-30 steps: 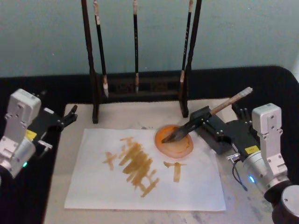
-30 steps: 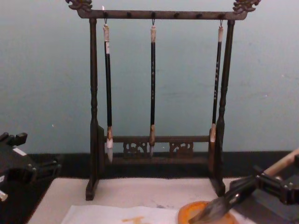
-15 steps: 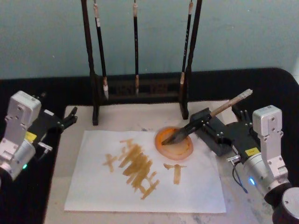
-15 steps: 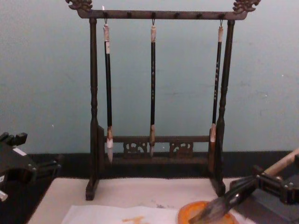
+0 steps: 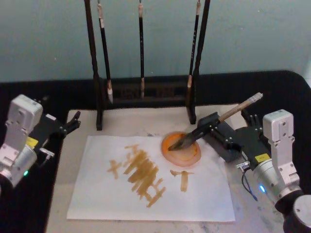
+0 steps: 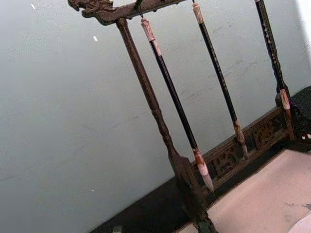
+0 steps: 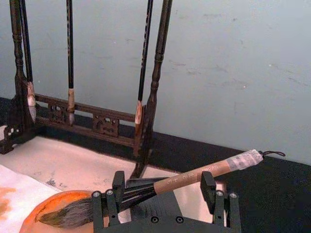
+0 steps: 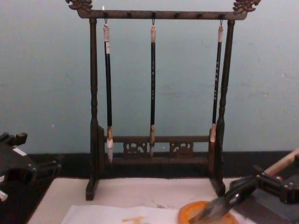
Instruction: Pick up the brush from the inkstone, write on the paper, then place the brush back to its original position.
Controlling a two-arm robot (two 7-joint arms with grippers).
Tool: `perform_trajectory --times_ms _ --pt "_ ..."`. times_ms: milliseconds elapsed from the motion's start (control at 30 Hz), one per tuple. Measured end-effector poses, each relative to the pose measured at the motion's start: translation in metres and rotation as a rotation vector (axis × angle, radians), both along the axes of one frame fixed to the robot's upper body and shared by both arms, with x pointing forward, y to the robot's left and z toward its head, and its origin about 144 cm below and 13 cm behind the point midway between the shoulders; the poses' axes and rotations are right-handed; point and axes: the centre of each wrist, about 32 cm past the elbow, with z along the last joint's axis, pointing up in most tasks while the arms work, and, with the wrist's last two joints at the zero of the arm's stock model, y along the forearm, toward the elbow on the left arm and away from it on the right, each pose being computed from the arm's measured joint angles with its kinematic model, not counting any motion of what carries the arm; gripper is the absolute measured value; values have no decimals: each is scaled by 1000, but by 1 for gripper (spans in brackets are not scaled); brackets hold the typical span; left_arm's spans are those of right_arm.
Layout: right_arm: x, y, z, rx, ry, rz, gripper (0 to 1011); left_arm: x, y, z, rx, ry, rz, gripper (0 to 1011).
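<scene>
The brush (image 5: 214,125) slants down to the left, bristles resting in the orange inkstone (image 5: 181,148) at the paper's (image 5: 146,194) upper right edge, its handle lying between the fingers of the right gripper (image 7: 163,187). Those fingers stand open. To finish well we judge we should keep them spread and back straight away (no sideways drag), while the left gripper (image 5: 73,120) waits idle beside the mat (image 5: 77,131), its jaws open.

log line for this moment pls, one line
phase: brush return | right tool: open around brush, bristles over inkstone | left tool: idle at table's left edge | paper: strokes written
</scene>
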Motion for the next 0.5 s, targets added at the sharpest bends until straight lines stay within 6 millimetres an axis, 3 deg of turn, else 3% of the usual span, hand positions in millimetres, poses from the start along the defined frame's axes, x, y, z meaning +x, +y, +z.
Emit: perform_trajectory --times_ms 500 --pt "0 0 0 0 0 0 1000 0 0 0 0 0 0 1010"
